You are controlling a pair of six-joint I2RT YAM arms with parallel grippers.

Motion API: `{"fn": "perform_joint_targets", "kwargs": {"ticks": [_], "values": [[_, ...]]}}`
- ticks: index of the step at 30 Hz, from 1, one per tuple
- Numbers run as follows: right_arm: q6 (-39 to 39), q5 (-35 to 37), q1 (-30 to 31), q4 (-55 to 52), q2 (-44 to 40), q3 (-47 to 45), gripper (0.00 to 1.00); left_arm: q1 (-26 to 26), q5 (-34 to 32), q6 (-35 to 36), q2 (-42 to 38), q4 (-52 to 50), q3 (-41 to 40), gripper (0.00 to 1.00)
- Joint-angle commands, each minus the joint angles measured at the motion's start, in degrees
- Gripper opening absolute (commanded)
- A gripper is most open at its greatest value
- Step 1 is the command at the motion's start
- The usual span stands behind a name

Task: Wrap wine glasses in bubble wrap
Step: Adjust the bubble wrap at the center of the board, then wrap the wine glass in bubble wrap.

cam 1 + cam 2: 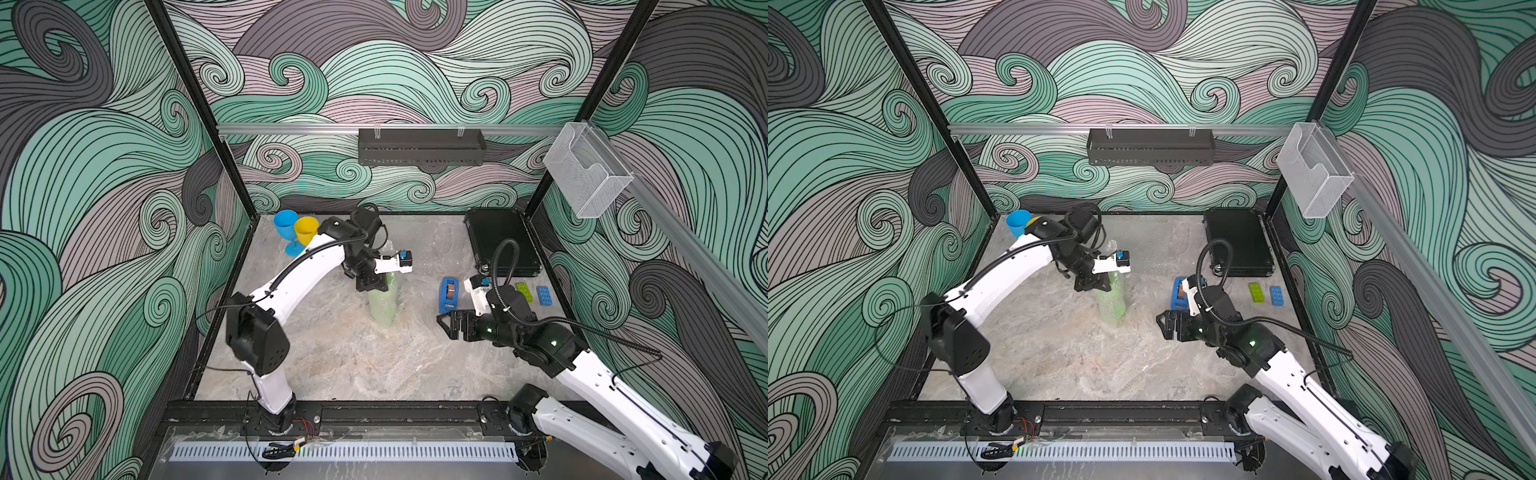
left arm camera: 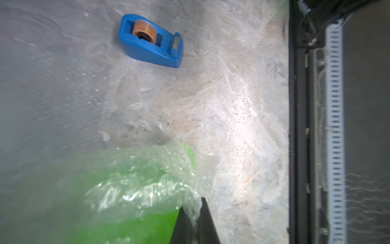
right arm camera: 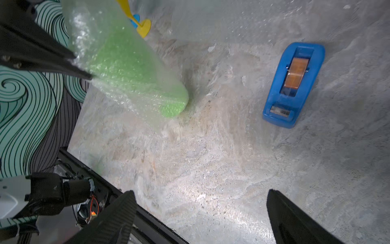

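Firstly, markings: any lettering on the tape dispenser or the black case is too small to read.

Left arm: it rises from the front-left base, bends at the elbow and reaches rearward toward the table's centre, with the wrist angled down. The left gripper has its jaws pressed together on a fold of bubble wrap at the upper part of the green goblet. That goblet is fully sheathed in the wrap and stands on end near mid-table, its lower end touching the surface in the right wrist view. Whether foot or rim is downward cannot be told.

Right arm: it comes in low from the front right, with the forearm directed toward the centre. The right gripper has its jaws spread wide and holds nothing. It hovers over bare table, near the tape dispenser and apart from the wrapped goblet.

Other task items: the blue goblet and yellow goblet stand upright, just beside each other, in the rear-left corner, both unwrapped.
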Motion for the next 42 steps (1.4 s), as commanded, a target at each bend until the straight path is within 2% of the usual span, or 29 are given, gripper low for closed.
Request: {"fn": "perform_joint_targets", "kwargs": {"ticks": [1,6,10,12,17,23,26,35,42], "values": [[-0.93,3.01,-0.65,-0.97,1.42,2.57,1.0,-0.07,-5.35,5.73,-5.87,13.17,-10.05,0.0],[0.19,2.87,-0.64,-0.51,4.25,4.06,1.0,-0.08,-6.86,6.27,-11.06,19.16,-18.33,0.0],[2.86,0.13,-0.64,2.92,6.24,3.72,1.0,-0.16,-5.57,4.64,-13.15,24.27,-23.16,0.0],[3.69,-2.45,-0.61,5.53,8.62,4.21,0.95,-0.25,-4.7,3.99,-15.29,25.08,-24.34,0.0],[-0.22,-11.32,-0.61,10.61,20.57,10.73,0.91,-0.25,-3.37,6.28,-15.26,23.49,-25.77,0.0],[-4.03,-21.33,-1.51,10.79,37.88,24.23,0.93,-0.16,1.05,9.29,-13.94,15.81,-23.4,0.0],[-4.3,-23.9,-2.28,9.83,43.77,29.3,0.92,-0.16,1.53,10.02,-11.28,12.53,-21.79,0.0],[-7.39,-28.02,-2.03,8.07,49.14,32.99,0.88,-0.16,2.44,11.7,-10.6,12.36,-22.5,0.0],[-9.08,-25.9,-1.06,5.64,50.47,31.71,0.8,-0.17,3.24,12.48,-10.86,12.37,-23.33,0.0]]}}
